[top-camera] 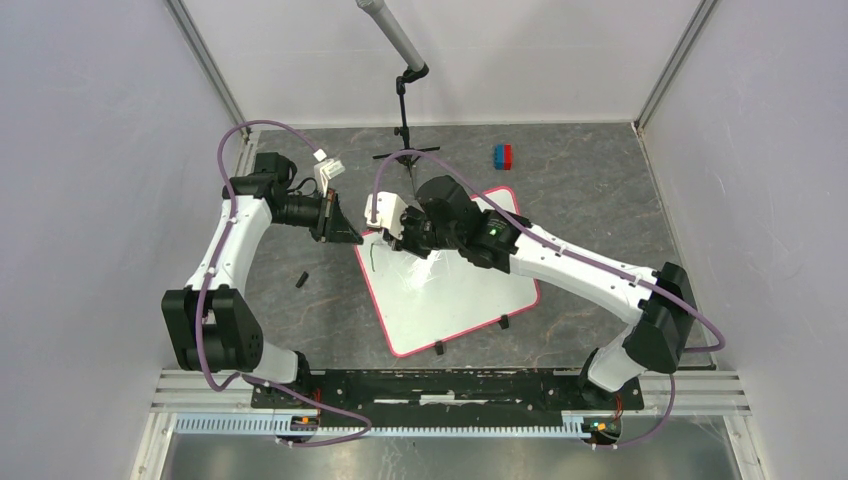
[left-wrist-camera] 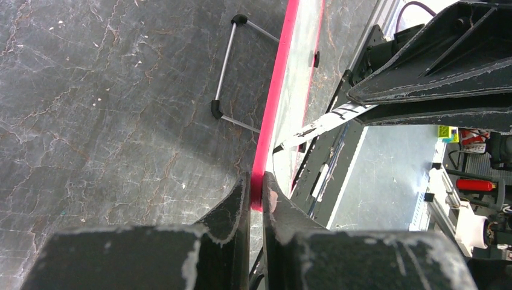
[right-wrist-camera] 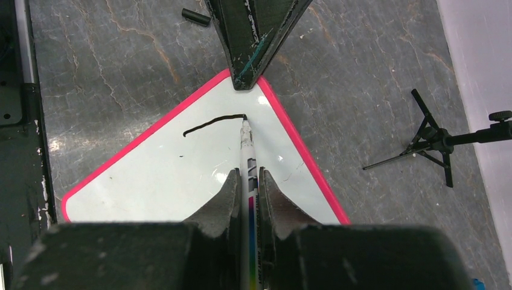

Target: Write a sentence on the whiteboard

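Both arms sit closest to the overhead lens, bent inward from the near rail over the dark stone-patterned table (top-camera: pixel 600 190). At the table's centre lies the board (top-camera: pixel 470 290), white with a pink rim, turned so that its corners point like a diamond. At 12 o'clock from it stands a black tripod stand (top-camera: pixel 405 130) with a grey pole leaning away.

The left gripper (left-wrist-camera: pixel 255 181) is closed on the board's rim at the 10 o'clock corner, one finger on each face of the pink edge. The right gripper (right-wrist-camera: pixel 247 178) comes in from 3 o'clock and is clamped on a white marker (right-wrist-camera: pixel 247 151), whose tip touches the board just inside that same corner.

A red and blue block pair (top-camera: pixel 502 156) rests at 1 o'clock from the board, well apart from it. A small black cap (top-camera: pixel 300 279) lies on the table at 9 o'clock. One short black stroke (right-wrist-camera: pixel 211 124) runs from the marker tip toward the board's left rim.
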`<action>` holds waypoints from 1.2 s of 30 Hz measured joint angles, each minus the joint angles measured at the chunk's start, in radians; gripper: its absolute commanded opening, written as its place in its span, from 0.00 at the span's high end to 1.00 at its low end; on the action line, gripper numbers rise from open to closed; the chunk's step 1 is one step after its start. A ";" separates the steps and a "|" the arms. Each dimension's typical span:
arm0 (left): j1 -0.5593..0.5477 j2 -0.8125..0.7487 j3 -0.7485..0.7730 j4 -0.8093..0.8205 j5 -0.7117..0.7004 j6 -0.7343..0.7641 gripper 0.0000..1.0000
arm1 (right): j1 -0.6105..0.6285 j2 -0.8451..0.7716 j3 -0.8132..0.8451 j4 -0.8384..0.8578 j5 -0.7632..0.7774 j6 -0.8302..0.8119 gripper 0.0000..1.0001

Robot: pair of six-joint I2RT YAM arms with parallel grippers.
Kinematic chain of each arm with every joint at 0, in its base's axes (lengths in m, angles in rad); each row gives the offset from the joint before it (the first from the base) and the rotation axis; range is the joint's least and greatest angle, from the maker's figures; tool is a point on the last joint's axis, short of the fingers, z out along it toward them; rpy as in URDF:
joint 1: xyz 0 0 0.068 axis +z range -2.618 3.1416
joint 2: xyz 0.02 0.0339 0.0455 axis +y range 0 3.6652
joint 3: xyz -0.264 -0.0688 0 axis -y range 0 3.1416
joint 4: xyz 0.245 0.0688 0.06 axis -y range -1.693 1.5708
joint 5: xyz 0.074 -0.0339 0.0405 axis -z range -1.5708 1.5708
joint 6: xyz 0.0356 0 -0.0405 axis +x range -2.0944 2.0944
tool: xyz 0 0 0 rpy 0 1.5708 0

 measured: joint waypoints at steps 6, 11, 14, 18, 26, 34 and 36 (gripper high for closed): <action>0.000 0.000 0.000 0.000 0.000 0.000 0.98 | 0.000 -0.002 -0.007 0.004 -0.002 0.000 1.00; 0.000 0.003 0.000 0.000 -0.006 0.000 0.98 | 0.000 -0.026 -0.063 0.007 -0.026 0.000 1.00; 0.000 0.006 0.000 0.001 -0.006 0.000 0.98 | 0.000 -0.045 -0.101 0.005 -0.042 0.001 1.00; 0.000 0.008 0.000 0.002 -0.005 0.000 0.98 | 0.002 -0.065 -0.137 0.000 -0.057 0.002 1.00; 0.000 0.008 0.000 0.002 -0.002 0.000 0.98 | 0.006 -0.069 -0.145 -0.008 -0.061 0.001 1.00; 0.000 0.008 0.000 0.003 0.000 0.000 0.98 | 0.005 -0.069 -0.126 -0.020 -0.035 0.000 1.00; 0.000 0.008 0.000 0.002 0.000 0.000 0.98 | 0.001 -0.069 -0.114 -0.019 -0.022 -0.001 1.00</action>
